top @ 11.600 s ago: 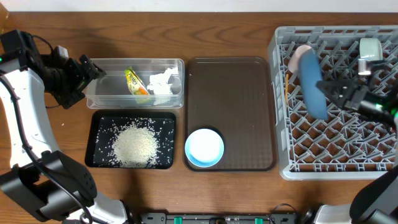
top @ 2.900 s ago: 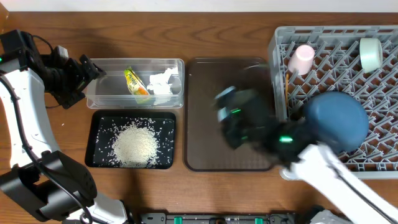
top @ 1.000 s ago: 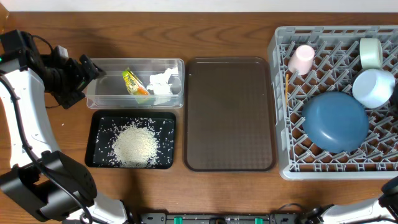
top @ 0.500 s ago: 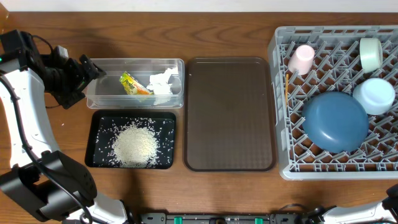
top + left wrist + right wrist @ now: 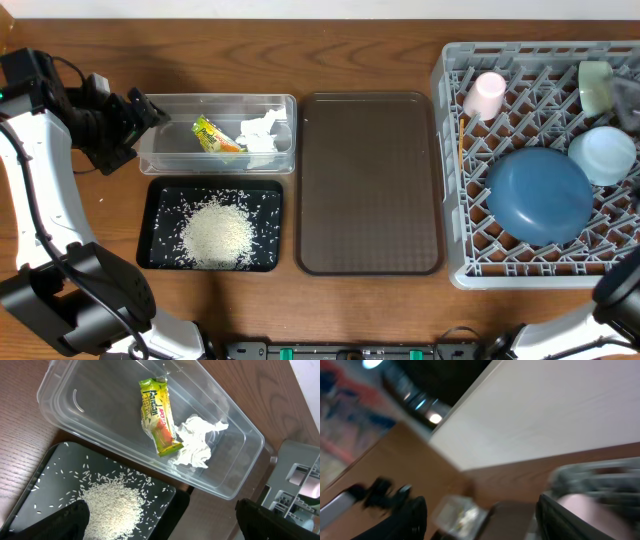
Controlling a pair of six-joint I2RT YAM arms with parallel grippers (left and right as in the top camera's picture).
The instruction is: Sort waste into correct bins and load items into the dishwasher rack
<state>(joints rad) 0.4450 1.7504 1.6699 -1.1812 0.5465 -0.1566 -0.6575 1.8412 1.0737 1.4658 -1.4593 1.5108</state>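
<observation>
Left tool (image 5: pixel 140 112): jaws wide, empty, at left end of tub (image 5: pixel 160 160). In tub: wrapper (image 5: pixel 213 137) touching tissue (image 5: pixel 260 135). Black tray (image 5: pixel 146 230): rice (image 5: pixel 215 232). Right tool (image 5: pixel 485 520): blurred, jaws apart, empty. Rack (image 5: pixel 470 250): dark blue bowl (image 5: pixel 540 195), blue bowl (image 5: pixel 603 155) just beside, cup (image 5: pixel 488 95), mint bowl (image 5: pixel 593 88).

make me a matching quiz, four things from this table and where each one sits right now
Things:
1. snack wrapper
2. rice grains
3. pink cup
4. dark blue bowl

Places:
a. black tray
b. clear tub
c. dishwasher rack, middle
d. same rack, top-left corner in the overhead view

Pairs: 1-b, 2-a, 3-d, 4-c
</observation>
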